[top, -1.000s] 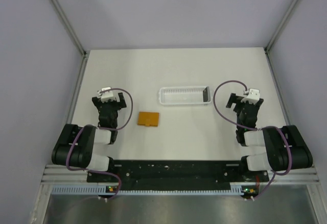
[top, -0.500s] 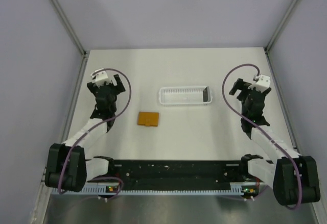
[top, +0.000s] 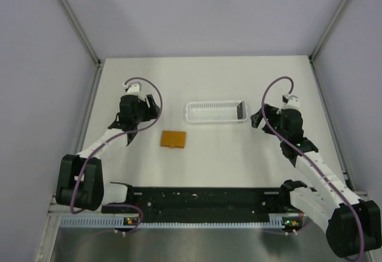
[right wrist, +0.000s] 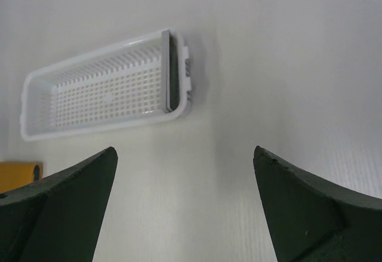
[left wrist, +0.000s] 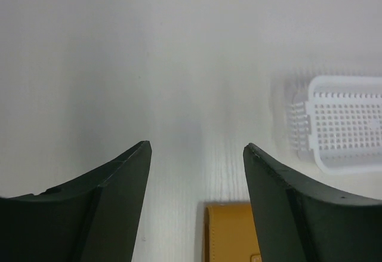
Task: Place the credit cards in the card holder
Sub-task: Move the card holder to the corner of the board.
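**Top view.** The orange card holder [top: 173,138] lies closed and flat on the white bench [top: 209,77], a little left of centre in the frame and apart from everything else. Above it and to its right stands a white slotted tray [top: 212,102], with the dark credit cards [top: 241,110] on edge at its right end. The left gripper [top: 154,108] sits left of the tray, pointing toward the frame's right. The right gripper [top: 258,119] sits just right of the tray, pointing left.

**Left wrist view.** The left gripper [left wrist: 197,148] is released, jaws apart over bare bench. The card holder [left wrist: 230,232] is at the bottom edge and the tray [left wrist: 346,125] at right.

**Right wrist view.** The right gripper [right wrist: 184,154] is spread wide and grasps nothing. The credit cards [right wrist: 171,71] stand upright in the tray [right wrist: 101,128], and the card holder [right wrist: 18,175] is at the left edge
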`<state>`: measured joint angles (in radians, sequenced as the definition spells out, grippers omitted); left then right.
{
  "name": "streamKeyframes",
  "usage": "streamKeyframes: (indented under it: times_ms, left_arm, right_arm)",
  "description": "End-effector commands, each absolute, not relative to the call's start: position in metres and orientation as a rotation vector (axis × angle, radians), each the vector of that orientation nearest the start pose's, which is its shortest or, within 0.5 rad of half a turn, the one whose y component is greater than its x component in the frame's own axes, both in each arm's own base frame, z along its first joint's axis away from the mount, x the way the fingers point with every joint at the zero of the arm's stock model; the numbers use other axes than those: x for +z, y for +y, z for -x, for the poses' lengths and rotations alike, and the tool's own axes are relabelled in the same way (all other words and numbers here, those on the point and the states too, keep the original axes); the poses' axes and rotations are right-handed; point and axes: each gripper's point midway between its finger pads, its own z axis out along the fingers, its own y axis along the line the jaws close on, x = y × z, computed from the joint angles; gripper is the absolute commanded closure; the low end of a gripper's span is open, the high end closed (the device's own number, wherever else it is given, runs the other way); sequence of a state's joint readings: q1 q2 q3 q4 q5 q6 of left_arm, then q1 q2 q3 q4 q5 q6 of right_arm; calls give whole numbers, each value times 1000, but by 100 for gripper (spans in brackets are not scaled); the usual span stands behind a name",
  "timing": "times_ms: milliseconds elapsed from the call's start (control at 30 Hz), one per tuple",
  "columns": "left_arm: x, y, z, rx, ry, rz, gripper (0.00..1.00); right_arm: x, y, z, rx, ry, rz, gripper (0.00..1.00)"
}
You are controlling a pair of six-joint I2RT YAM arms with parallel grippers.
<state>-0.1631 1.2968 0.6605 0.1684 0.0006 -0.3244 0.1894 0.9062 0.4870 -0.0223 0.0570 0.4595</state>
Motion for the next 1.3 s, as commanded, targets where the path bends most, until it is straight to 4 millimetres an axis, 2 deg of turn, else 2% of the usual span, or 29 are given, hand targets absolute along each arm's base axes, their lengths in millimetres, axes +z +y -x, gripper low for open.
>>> streamKeyframes:
  times_ms: [0,200,433,667,700,933,1067,1267]
  left_arm:
    - [134,-123,-377,-512,2055,17,33]
    - [100,-149,-372,-518,2157,-54,45]
    - [67,-172,-365,-494,2294,-96,65]
    - [45,-177,-343,-412,2385,-94,85]
    - [38,-172,-336,-382,2420,-86,87]
    - [23,-155,-310,-279,2513,-15,87]
    - [20,-150,-293,-276,2546,27,87]
    - [33,-165,-275,-315,2554,21,89]
  right_arm:
    - [147,108,-286,562,2055,-282,7]
    - [142,125,-265,656,2060,-264,15]
    - [142,124,-250,664,2061,-255,16]
    - [138,121,-242,659,2066,-249,17]
    - [137,122,-241,663,2070,-248,17]
    - [129,123,-234,682,2082,-248,17]
    - [126,122,-231,686,2082,-255,17]
    - [122,123,-225,700,2094,-254,17]
